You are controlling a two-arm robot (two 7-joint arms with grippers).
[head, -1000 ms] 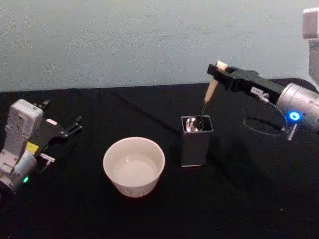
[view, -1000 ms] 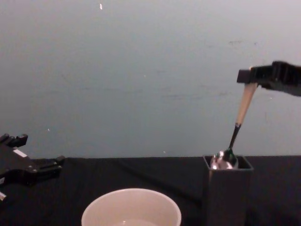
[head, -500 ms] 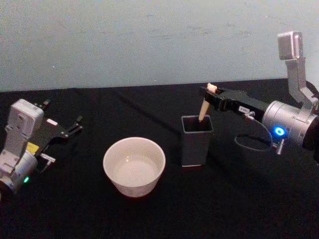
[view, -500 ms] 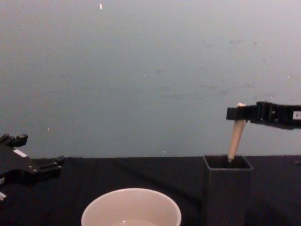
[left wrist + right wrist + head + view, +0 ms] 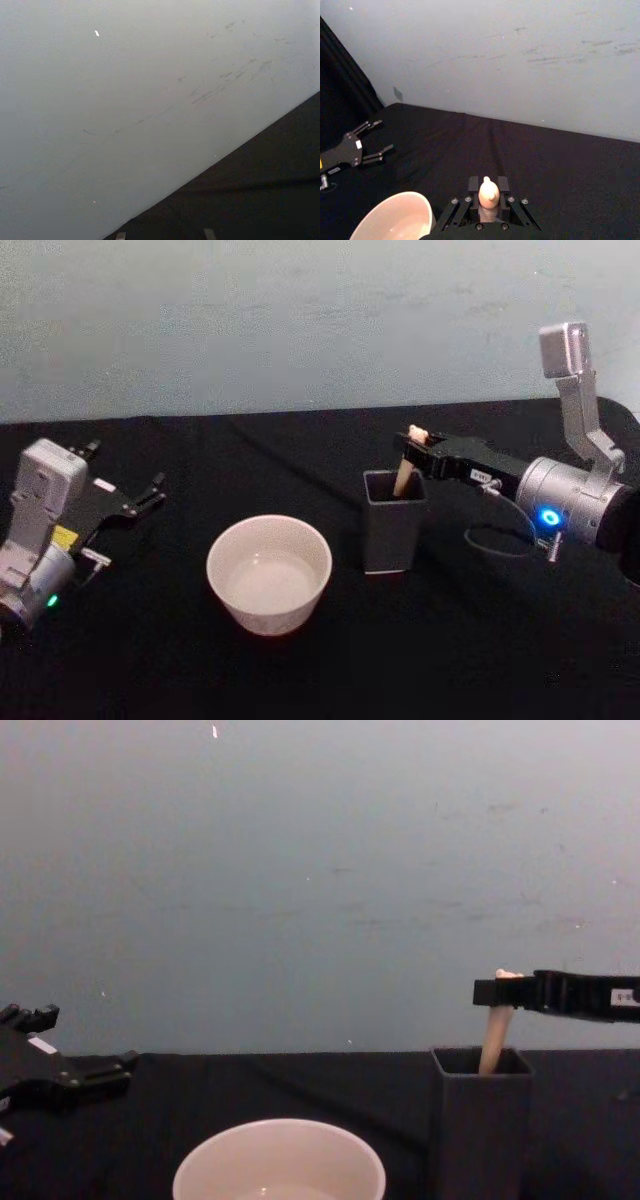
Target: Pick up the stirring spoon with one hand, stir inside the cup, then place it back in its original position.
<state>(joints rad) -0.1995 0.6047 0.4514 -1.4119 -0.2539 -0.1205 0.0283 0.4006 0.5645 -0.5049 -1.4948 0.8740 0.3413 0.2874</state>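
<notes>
Right gripper (image 5: 412, 441) is clamped on the beige bear-topped stirring spoon (image 5: 404, 472), which stands in the dark grey square holder (image 5: 392, 530) right of the cream round cup (image 5: 268, 574). Left gripper (image 5: 150, 492), fingers spread, sits far left of the cup.

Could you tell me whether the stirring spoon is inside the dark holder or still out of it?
In: the stirring spoon stands in the holder, bowl hidden inside, right gripper gripping its handle.

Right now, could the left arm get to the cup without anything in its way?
Probably yes. The left gripper sits open on the black table, and only bare cloth lies between it and the cup; the right gripper holds the stirring spoon over the holder.
</notes>
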